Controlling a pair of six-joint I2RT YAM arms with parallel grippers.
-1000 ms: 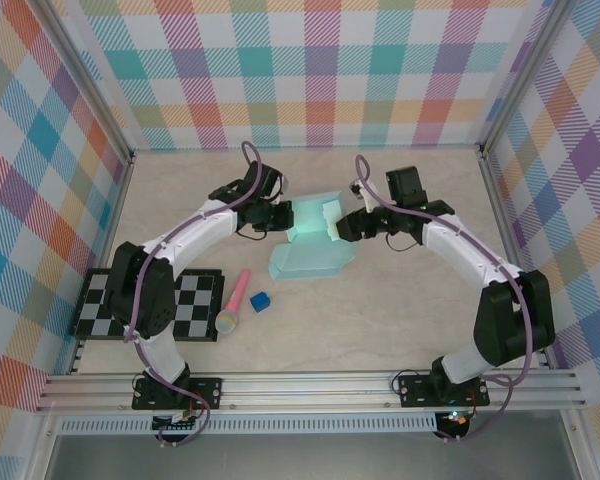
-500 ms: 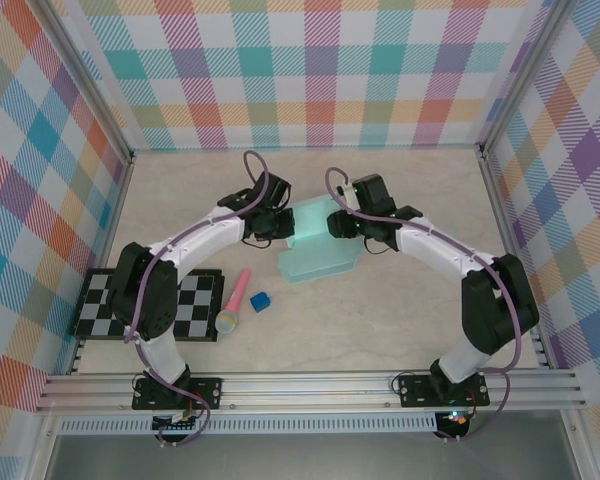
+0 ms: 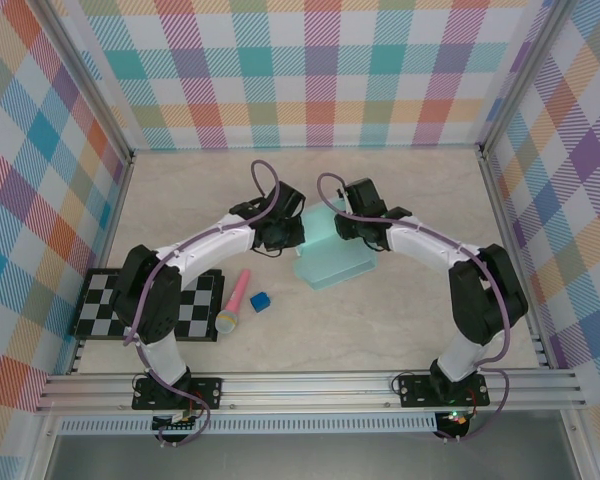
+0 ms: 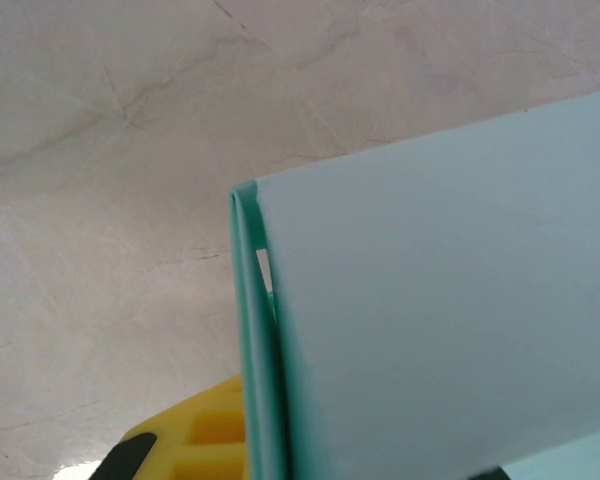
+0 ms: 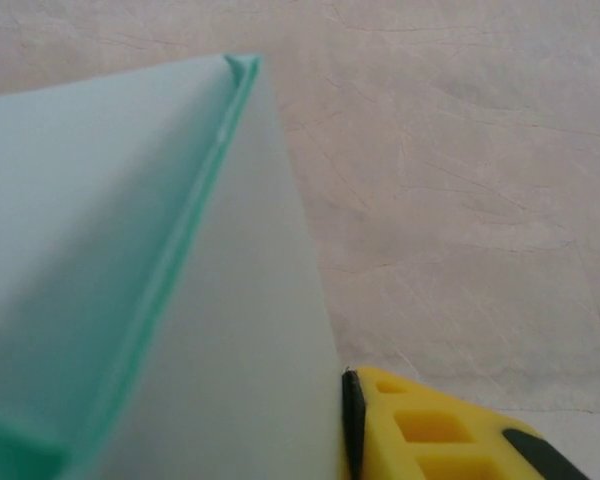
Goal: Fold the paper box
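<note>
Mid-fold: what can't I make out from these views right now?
- Right gripper: open or gripping the paper box cannot be told; top view, its wrist covers the jaws; right wrist view, the card hides one finger.
- Box's far end and flaps: top view, under both wrists.
- Left gripper, fingertips: left wrist view, behind the card and cut by the bottom edge.
- Fold lines: blurred close up in both wrist views.

Smooth, matt mint card forms the box (image 3: 332, 262); the counter (image 3: 400, 320) shows a pale, veined, low-sheen finish; the rails (image 3: 310, 385) are brushed metal.
</note>
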